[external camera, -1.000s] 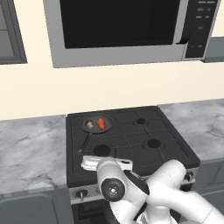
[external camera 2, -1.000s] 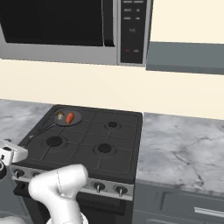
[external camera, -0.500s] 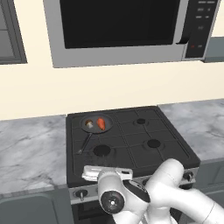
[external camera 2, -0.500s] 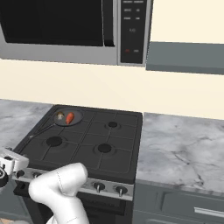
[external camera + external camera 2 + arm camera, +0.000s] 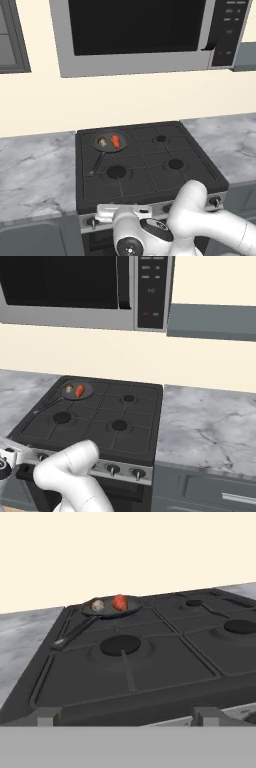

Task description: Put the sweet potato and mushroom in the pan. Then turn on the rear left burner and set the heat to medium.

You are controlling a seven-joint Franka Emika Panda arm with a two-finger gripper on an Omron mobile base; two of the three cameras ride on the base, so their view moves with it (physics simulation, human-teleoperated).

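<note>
Sweet potato [image 5: 115, 141] and mushroom [image 5: 102, 142] lie side by side inside the pan [image 5: 110, 142], mushroom to the left, just apart. Pan sits on the rear left burner of the stove [image 5: 145, 160], its thin handle running toward the front left burner [image 5: 116, 172]. Loading step looks done; what remains is the knob work.

Change over the last second: in both base views the arm has sunk lower and drawn back toward the stove's front edge. Pan and food have not moved. The hand view now looks across the cooktop from just above its front lip, pan [image 5: 111, 605] far off at rear left. Reads as the hand descending to the knob row [image 5: 112, 469] on the front panel, likely the approach to the rear left burner's control.

Gripper [image 5: 125, 724] empty, jaws spread wide, two grey tips at the stove's front edge.

Edges and room: knobs sit close together under the cooktop's overhang, so little side clearance; picking the wrong one is the risk. Open space in front of the panel for backing off. Grey tabletop [image 5: 35, 170] flanks the stove both sides; microwave [image 5: 135, 30] well above.
</note>
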